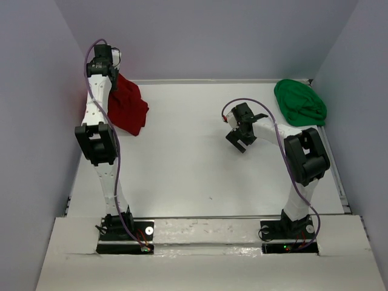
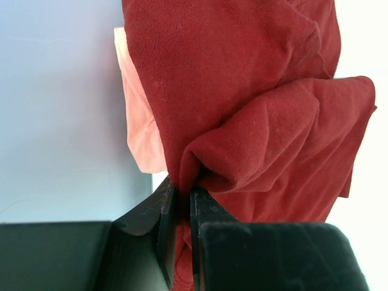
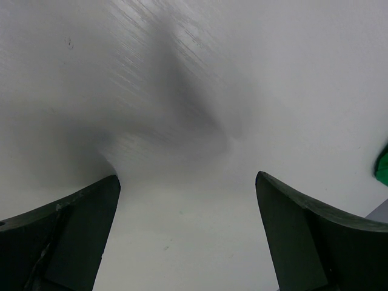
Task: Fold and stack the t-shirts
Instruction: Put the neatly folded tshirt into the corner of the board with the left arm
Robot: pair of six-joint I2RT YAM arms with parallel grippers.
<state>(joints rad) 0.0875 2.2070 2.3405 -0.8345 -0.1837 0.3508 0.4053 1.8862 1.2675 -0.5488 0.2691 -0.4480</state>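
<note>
The dark red t-shirt hangs above the table's far left, next to the left wall. My left gripper is shut on a fold of the dark red t-shirt. In the top view that gripper is partly hidden behind its own wrist. The salmon-pink t-shirt shows only as an edge behind the red one in the left wrist view. The bright green t-shirt is bunched at the far right corner. My right gripper is open and empty above bare table, mid-right; a green sliver shows at its view's edge.
Grey walls close the table on the left, back and right. The left wall stands right beside my left gripper. The white table spreads between the two arms.
</note>
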